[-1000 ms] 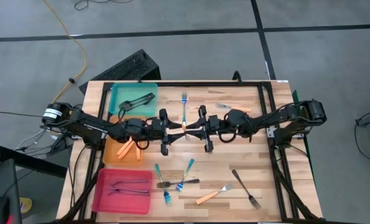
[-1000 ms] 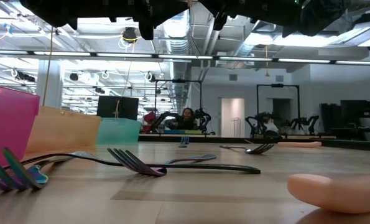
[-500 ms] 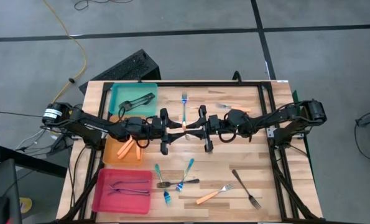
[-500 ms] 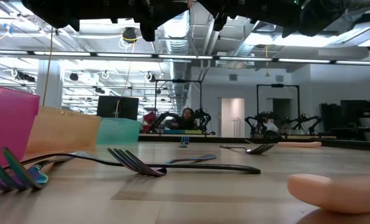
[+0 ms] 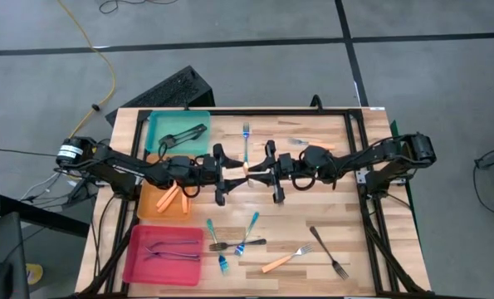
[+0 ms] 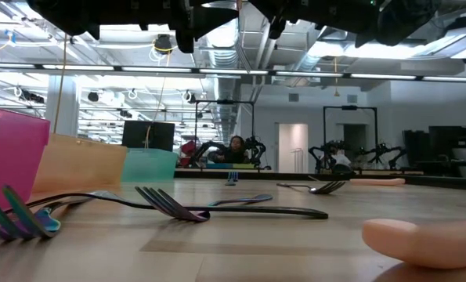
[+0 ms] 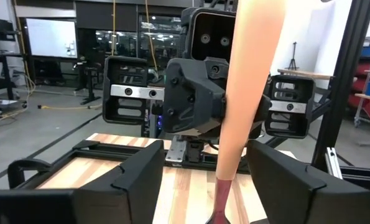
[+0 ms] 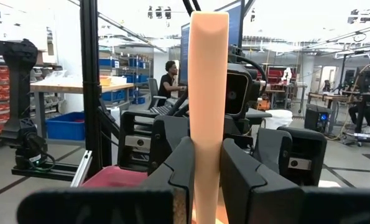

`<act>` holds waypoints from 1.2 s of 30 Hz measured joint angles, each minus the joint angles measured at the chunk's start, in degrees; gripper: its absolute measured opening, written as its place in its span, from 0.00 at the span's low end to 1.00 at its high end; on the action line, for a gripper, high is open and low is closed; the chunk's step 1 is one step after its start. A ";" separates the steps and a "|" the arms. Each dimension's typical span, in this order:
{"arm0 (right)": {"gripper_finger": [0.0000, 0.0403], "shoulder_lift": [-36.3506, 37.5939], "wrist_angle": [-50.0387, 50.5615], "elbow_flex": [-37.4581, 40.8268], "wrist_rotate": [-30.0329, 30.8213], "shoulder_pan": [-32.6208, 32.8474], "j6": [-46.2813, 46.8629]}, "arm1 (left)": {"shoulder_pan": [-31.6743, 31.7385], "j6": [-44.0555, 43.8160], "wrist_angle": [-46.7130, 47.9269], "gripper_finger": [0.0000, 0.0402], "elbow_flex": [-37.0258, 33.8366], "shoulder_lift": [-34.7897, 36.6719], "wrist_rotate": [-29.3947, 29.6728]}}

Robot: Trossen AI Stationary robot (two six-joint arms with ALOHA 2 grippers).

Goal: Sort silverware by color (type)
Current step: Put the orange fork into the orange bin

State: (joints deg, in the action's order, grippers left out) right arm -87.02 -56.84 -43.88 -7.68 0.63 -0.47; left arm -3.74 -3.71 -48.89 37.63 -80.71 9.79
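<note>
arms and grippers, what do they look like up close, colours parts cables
Both arms are dark, near black, built of jointed links. The left arm has a pale round cap and loose cables at its base. The right arm ends in a rounded dark base. Each gripper is a blocky black body with a silver bar with screws across the front, as on the right gripper, and thick angular black fingers.
</note>
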 joint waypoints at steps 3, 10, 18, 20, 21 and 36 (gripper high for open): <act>0.18 0.02 -0.02 0.00 0.00 -0.02 0.00 | 0.40 -0.68 -0.10 0.57 0.00 0.00 0.06; 0.18 0.02 -0.07 0.00 0.02 -0.08 -0.04 | 1.42 -3.11 0.18 0.58 0.00 0.00 -0.80; 0.18 0.04 0.00 0.00 0.00 -0.73 0.02 | 2.14 -3.74 3.96 0.58 1.67 -0.07 -2.58; 0.18 0.04 0.02 -0.01 -0.01 -0.78 0.02 | 2.20 -3.44 6.22 0.58 2.99 -0.07 -2.48; 0.18 0.04 0.03 -0.04 -0.01 -0.77 0.02 | 2.20 -2.81 6.75 0.58 3.49 -0.07 -2.43; 0.18 0.09 1.08 -0.09 0.03 -0.90 -0.02 | 2.17 -0.41 9.71 0.41 4.37 -0.07 -1.69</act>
State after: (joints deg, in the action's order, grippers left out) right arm -86.94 -55.76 -43.97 -7.65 -0.27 -0.49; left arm -1.57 -4.12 -39.18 42.00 -80.77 8.10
